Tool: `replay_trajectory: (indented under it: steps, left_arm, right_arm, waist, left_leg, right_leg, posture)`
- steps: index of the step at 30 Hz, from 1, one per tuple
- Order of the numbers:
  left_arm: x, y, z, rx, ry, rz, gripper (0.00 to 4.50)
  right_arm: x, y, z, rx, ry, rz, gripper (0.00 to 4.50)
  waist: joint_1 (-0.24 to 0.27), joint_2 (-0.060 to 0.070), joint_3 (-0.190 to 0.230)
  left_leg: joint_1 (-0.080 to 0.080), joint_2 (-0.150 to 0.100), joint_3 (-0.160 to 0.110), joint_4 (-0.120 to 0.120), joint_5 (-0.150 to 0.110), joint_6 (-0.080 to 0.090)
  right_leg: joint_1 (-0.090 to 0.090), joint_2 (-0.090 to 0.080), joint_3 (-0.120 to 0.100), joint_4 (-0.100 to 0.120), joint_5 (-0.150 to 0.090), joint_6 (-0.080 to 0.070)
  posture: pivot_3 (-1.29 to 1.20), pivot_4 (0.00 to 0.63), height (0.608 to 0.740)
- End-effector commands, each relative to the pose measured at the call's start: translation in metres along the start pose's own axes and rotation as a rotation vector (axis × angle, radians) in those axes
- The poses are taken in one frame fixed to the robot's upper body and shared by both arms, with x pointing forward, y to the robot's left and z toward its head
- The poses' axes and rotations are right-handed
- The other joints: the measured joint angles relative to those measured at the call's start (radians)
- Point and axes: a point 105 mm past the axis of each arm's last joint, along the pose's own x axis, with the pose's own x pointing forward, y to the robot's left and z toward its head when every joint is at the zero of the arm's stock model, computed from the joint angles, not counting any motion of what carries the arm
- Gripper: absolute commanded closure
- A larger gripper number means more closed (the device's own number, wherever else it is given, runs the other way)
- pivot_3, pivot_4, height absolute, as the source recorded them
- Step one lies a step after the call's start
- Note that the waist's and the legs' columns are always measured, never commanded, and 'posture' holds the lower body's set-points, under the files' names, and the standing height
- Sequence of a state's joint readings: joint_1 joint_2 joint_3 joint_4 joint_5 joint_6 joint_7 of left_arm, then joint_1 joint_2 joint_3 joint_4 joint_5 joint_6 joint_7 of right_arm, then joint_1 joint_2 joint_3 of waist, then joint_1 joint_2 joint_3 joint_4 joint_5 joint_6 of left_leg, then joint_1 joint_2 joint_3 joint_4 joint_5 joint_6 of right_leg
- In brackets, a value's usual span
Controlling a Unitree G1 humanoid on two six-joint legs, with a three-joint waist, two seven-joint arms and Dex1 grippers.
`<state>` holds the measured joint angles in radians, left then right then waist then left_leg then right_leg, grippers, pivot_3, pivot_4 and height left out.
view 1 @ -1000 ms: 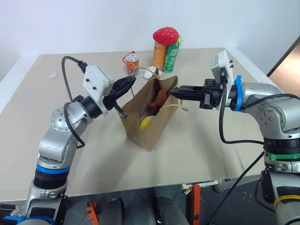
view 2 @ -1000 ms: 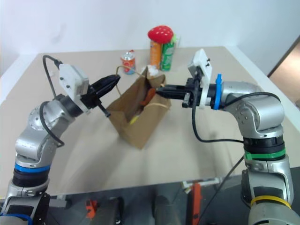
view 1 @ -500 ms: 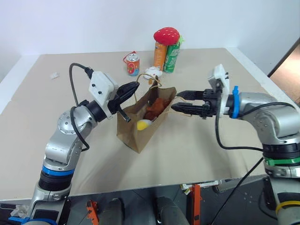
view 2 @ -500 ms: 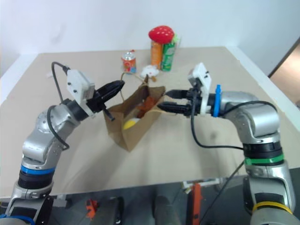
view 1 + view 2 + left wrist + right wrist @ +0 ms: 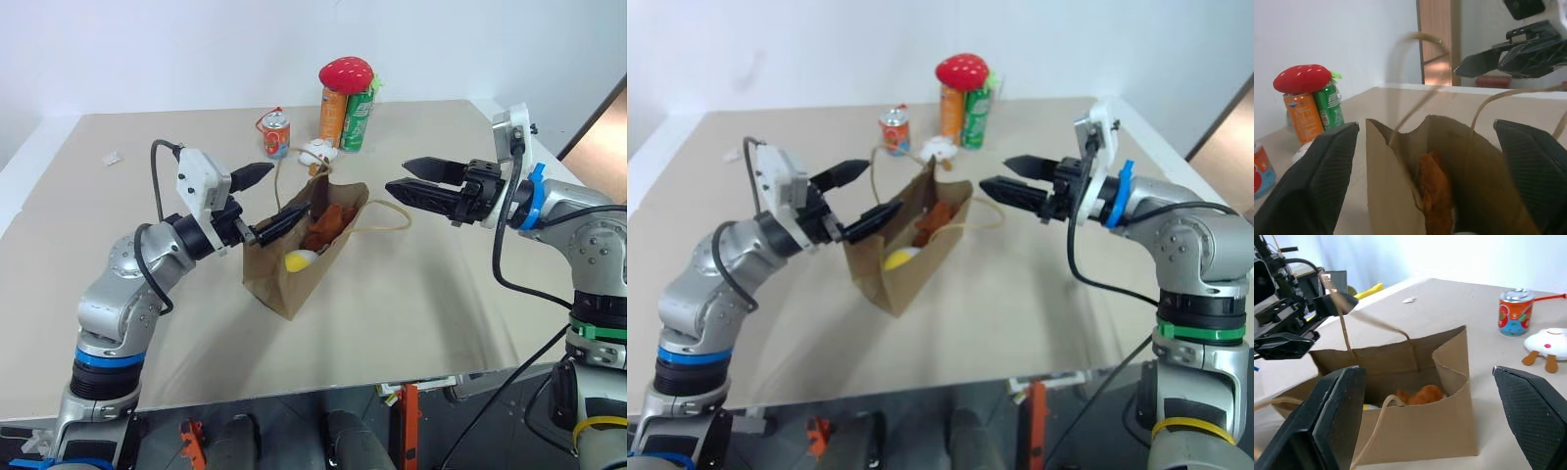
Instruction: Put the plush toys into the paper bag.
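Note:
The brown paper bag [image 5: 284,266] stands open on the table between my arms. Inside lie the plush toys: a fuzzy orange-brown one [image 5: 330,221] and, nearer the front, a yellow ball [image 5: 301,260]. My left gripper [image 5: 277,192] is open at the bag's left rim, and one cord handle [image 5: 1419,38] rises loose between its fingers. To the right of the bag my right gripper [image 5: 401,176] is open and holds nothing. The other handle [image 5: 390,219] sticks out in the air from the bag's right rim. The right wrist view looks into the bag at the orange toy [image 5: 1421,393].
Behind the bag stand a red soda can [image 5: 276,134], an orange can [image 5: 333,116] and a green can [image 5: 359,119] with a red strawberry toy [image 5: 348,71] on top. A small white figure [image 5: 315,153] lies just behind the bag. A white scrap [image 5: 112,157] sits far left.
Both grippers were shut on the bag's handles and have opened, the right one first. The right gripper has drawn away to the right, its handle is loose, and the bag stands free.

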<state>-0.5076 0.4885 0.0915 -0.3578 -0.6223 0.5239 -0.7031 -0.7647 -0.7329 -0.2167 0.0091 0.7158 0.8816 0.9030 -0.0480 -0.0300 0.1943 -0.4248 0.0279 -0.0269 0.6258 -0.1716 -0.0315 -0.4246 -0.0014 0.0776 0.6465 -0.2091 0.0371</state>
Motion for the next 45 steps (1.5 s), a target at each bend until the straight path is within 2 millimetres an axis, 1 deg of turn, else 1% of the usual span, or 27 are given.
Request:
replay_trajectory:
  steps: [1,2,3,4,5,7,9,11,13,15,16,18,21,25,31,34,38,43,45]
  left_arm:
    - [-0.026,-0.006,0.01,-0.004,0.025,-0.029,0.0]
    - [-0.031,-0.003,0.009,0.003,0.037,-0.007,0.0]
    - [-0.034,-0.002,0.008,0.007,0.043,0.013,0.0]
    - [-0.038,0.0,0.006,0.013,0.047,0.038,0.0]
    - [-0.041,0.0,0.004,0.021,0.051,0.056,0.0]
    - [-0.051,-0.002,-0.005,0.048,0.079,0.096,0.0]
    - [-0.057,-0.004,-0.01,0.051,0.094,0.115,0.0]
    - [-0.064,-0.01,-0.017,0.044,0.111,0.129,0.0]
    - [-0.07,-0.016,-0.024,0.038,0.125,0.141,0.0]
    - [-0.072,-0.02,-0.028,0.037,0.13,0.146,0.0]
    - [-0.072,-0.021,-0.029,0.037,0.131,0.147,0.0]
    - [-0.071,-0.026,-0.034,0.059,0.14,0.142,0.0]
    - [-0.069,-0.03,-0.038,0.059,0.133,0.142,0.0]
    - [-0.067,-0.036,-0.04,0.064,0.128,0.133,0.0]
    - [-0.066,-0.043,-0.041,0.061,0.128,0.11,0.0]
    - [-0.061,-0.051,-0.04,0.053,0.129,0.056,0.0]
    - [-0.055,-0.057,-0.04,0.047,0.129,0.012,0.0]
    - [-0.049,-0.052,-0.042,0.039,0.128,0.026,0.0]
    - [-0.046,-0.043,-0.044,0.057,0.138,0.069,0.0]
  right_arm:
    - [-0.023,-0.011,-0.02,-0.09,0.12,-0.066,1.8]
    - [-0.026,-0.012,-0.027,-0.094,0.152,-0.07,2.19]
    - [-0.029,-0.013,-0.033,-0.093,0.181,-0.072,2.75]
    - [-0.033,-0.015,-0.04,-0.091,0.207,-0.079,2.9]
    - [-0.035,-0.017,-0.045,-0.088,0.229,-0.083,3.34]
    - [-0.037,-0.01,-0.063,-0.114,0.31,-0.046,3.99]
    - [-0.035,-0.001,-0.073,-0.126,0.349,0.003,3.99]
    - [-0.025,0.021,-0.081,-0.137,0.357,0.102,3.99]
    - [-0.013,0.044,-0.088,-0.17,0.354,0.198,3.99]
    - [-0.003,0.061,-0.091,-0.216,0.322,0.255,3.99]
    - [0.001,0.066,-0.092,-0.233,0.308,0.269,3.99]
    - [0.015,0.079,-0.09,-0.301,0.22,0.287,3.99]
    - [0.027,0.09,-0.091,-0.316,0.144,0.29,3.99]
    - [0.038,0.099,-0.092,-0.297,0.071,0.304,3.99]
    - [0.046,0.111,-0.092,-0.293,0.036,0.337,3.99]
    - [0.052,0.118,-0.088,-0.287,0.017,0.357,3.99]
    - [0.062,0.121,-0.082,-0.291,-0.001,0.358,3.99]
    - [0.072,0.118,-0.084,-0.297,0.009,0.343,3.99]
    - [0.074,0.117,-0.085,-0.3,0.014,0.34,3.99]
  waist:
    - [0.0,0.0,0.0]
    - [0.0,0.0,0.0]
    - [0.0,0.0,0.0]
    - [0.0,0.0,0.0]
    - [0.0,0.0,0.0]
    - [0.0,0.0,0.0]
    - [0.0,0.0,0.0]
    - [0.0,0.0,0.0]
    - [-0.001,0.0,0.0]
    - [0.0,0.0,0.0]
    - [0.0,0.0,0.0]
    - [0.0,0.0,0.0]
    - [0.0,0.0,0.0]
    - [0.001,-0.001,-0.001]
    - [0.001,-0.003,-0.002]
    - [0.001,-0.003,-0.002]
    - [0.0,-0.003,-0.002]
    - [0.0,-0.003,-0.002]
    - [0.0,-0.003,-0.002]
  left_leg:
    - [0.0,0.0,0.0,0.0,0.0,0.0]
    - [0.0,0.0,0.0,0.0,0.0,0.0]
    - [0.0,0.0,0.0,-0.001,0.0,0.0]
    - [0.0,0.0,0.0,-0.001,0.0,0.0]
    - [0.0,0.0,0.0,-0.001,0.0,0.0]
    - [0.0,0.0,0.0,-0.001,0.0,0.0]
    - [0.0,0.0,0.0,-0.001,0.0,0.0]
    - [0.001,0.0,0.001,-0.001,0.0,0.0]
    - [0.001,0.001,0.001,-0.001,0.0,0.0]
    - [0.002,0.001,0.001,-0.001,0.0,0.0]
    - [0.002,0.001,0.001,-0.001,0.0,-0.001]
    - [0.002,0.001,0.001,0.0,0.0,-0.001]
    - [0.002,0.001,0.002,0.001,0.0,-0.001]
    - [0.001,0.001,0.002,0.002,0.0,-0.001]
    - [0.001,0.001,0.003,0.001,-0.001,-0.001]
    - [0.001,0.001,0.003,0.001,-0.001,-0.001]
    - [0.002,0.002,0.003,0.001,-0.001,-0.001]
    - [0.002,0.001,0.003,0.001,-0.001,-0.001]
    - [0.002,0.001,0.003,0.001,-0.001,-0.001]
  right_leg:
    - [0.0,0.0,0.0,0.0,0.0,0.0]
    - [0.0,0.0,0.0,0.0,0.0,0.0]
    - [0.0,0.0,0.0,0.0,-0.001,0.0]
    - [0.0,0.0,0.0,0.0,-0.002,0.0]
    - [0.0,-0.001,0.0,0.0,-0.002,0.0]
    - [0.0,-0.001,0.0,0.0,-0.002,-0.001]
    - [0.0,0.0,0.0,0.0,-0.002,-0.001]
    - [0.0,-0.001,0.0,0.0,-0.005,-0.006]
    - [0.0,0.0,0.0,0.0,-0.005,-0.006]
    - [0.0,0.0,0.0,0.001,-0.005,-0.006]
    - [0.0,0.0,0.0,0.001,-0.005,-0.006]
    - [0.0,0.0,0.0,0.001,-0.005,-0.006]
    - [0.0,-0.001,0.0,0.0,-0.005,-0.006]
    - [0.0,-0.002,0.0,0.0,-0.005,-0.006]
    - [0.0,-0.001,0.0,0.001,-0.005,-0.006]
    - [0.0,-0.001,0.0,0.001,-0.004,-0.006]
    - [0.0,-0.001,0.0,0.001,-0.004,-0.006]
    - [0.0,-0.001,0.0,0.0,-0.004,-0.006]
    - [0.0,-0.001,0.0,0.0,-0.004,-0.006]
  posture:
    - [0.0,0.15,0.74]
    - [0.0,0.15,0.74]
    - [0.0,0.15,0.74]
    - [0.0,0.15,0.74]
    - [0.0,0.15,0.74]
    - [0.0,0.15,0.74]
    - [0.0,0.15,0.74]
    - [0.0,0.15,0.74]
    - [0.0,0.15,0.74]
    - [0.0,0.15,0.74]
    - [0.0,0.15,0.74]
    - [0.0,0.15,0.74]
    - [0.0,0.15,0.74]
    - [0.0,0.15,0.74]
    - [0.0,0.15,0.74]
    - [0.0,0.15,0.74]
    - [0.0,0.15,0.74]
    - [0.0,0.15,0.74]
    - [0.0,0.15,0.74]
